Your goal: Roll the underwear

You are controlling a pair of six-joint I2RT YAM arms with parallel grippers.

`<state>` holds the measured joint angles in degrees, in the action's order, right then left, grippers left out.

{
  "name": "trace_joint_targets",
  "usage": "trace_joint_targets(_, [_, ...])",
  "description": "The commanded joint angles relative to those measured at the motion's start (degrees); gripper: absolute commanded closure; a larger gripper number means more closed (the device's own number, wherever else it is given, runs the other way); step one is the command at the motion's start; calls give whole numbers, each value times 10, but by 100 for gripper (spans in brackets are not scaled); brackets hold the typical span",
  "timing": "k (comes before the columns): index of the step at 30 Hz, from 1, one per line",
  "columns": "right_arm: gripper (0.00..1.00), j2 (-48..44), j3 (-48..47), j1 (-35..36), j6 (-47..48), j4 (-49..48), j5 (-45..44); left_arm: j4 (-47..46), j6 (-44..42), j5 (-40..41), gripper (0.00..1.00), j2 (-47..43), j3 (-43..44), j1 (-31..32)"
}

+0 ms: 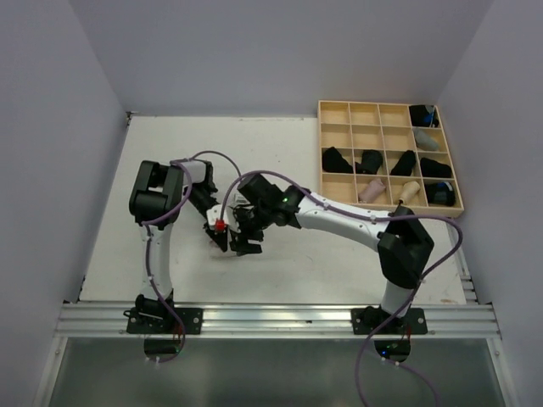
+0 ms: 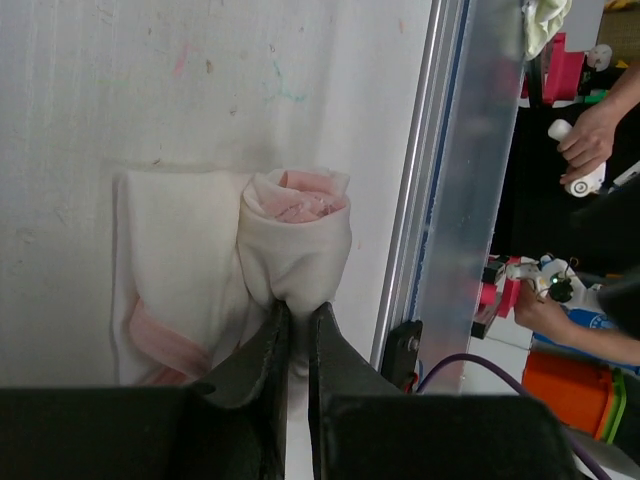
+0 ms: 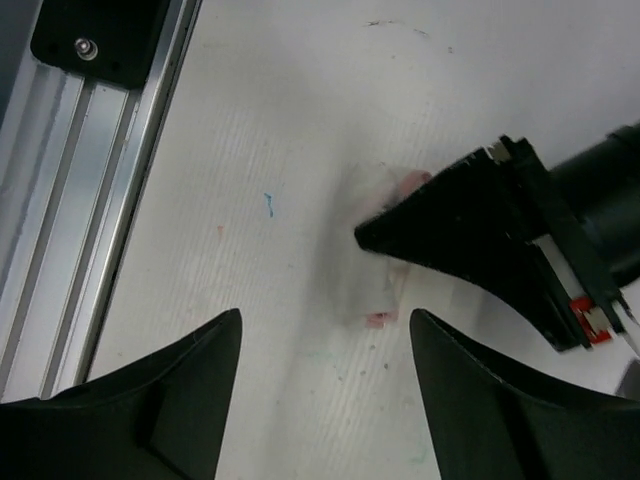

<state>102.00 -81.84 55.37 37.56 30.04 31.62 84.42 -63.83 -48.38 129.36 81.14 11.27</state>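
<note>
In the left wrist view the whitish underwear with pink edging (image 2: 296, 235) lies on the white table, its right part wound into a roll and its left part (image 2: 175, 270) still flat. My left gripper (image 2: 298, 308) is shut on the near end of the roll, with cloth pinched between its fingers. The right wrist view shows the same underwear (image 3: 368, 255) only as a pale blur beside the left gripper's black finger (image 3: 455, 225). My right gripper (image 3: 325, 320) hovers open well above the table in front of it, holding nothing. From above, both grippers (image 1: 219, 237) (image 1: 247, 242) meet at mid-table and hide the cloth.
A pale wooden grid tray (image 1: 321, 153) stands at the back right and holds several rolled underwear, mostly black (image 1: 338, 159) and some light (image 1: 371, 190). An aluminium rail (image 1: 280, 318) runs along the table's near edge, close to the roll (image 2: 470, 200).
</note>
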Motion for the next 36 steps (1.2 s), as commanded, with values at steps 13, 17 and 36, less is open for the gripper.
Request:
trace_joint_targets(13, [26,98,66,53,73,-172,-148,-110,-16,76,88,20,-21,-5])
trace_joint_targets(17, [32,112,74,52,77,-176,-147,-118,-13,77,87,15,-26,-5])
trace_joint_targets(36, [96,160,59,34,55,-129,-27,-152,16,51,67,-36,-35,-10])
